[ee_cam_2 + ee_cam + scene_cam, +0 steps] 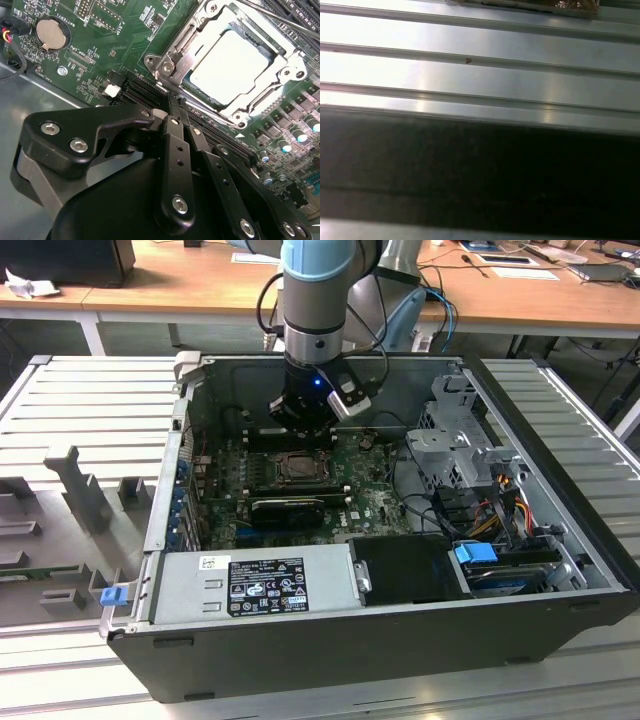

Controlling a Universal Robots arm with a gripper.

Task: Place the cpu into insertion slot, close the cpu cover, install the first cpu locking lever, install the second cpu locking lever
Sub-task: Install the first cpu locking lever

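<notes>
The cpu (227,65) lies flat in its socket, pale and silvery, seen through the window of the cpu cover (284,75). The cover lies down over it as a silvery frame. A thin metal lever rod (280,20) runs along the socket's far side. My gripper (173,102) is shut with nothing between its fingers, and its tips are at the socket's edge near a screw corner (165,65). In the exterior view the gripper (300,432) hangs inside the open computer case, just behind the socket (298,468).
The green motherboard (100,35) carries a coin battery (50,32) and dark slot rows (145,90) beside the socket. The case (330,640) holds a power supply (255,585), a drive cage (455,440) and cables (500,495). A ribbed metal table (480,75) surrounds it.
</notes>
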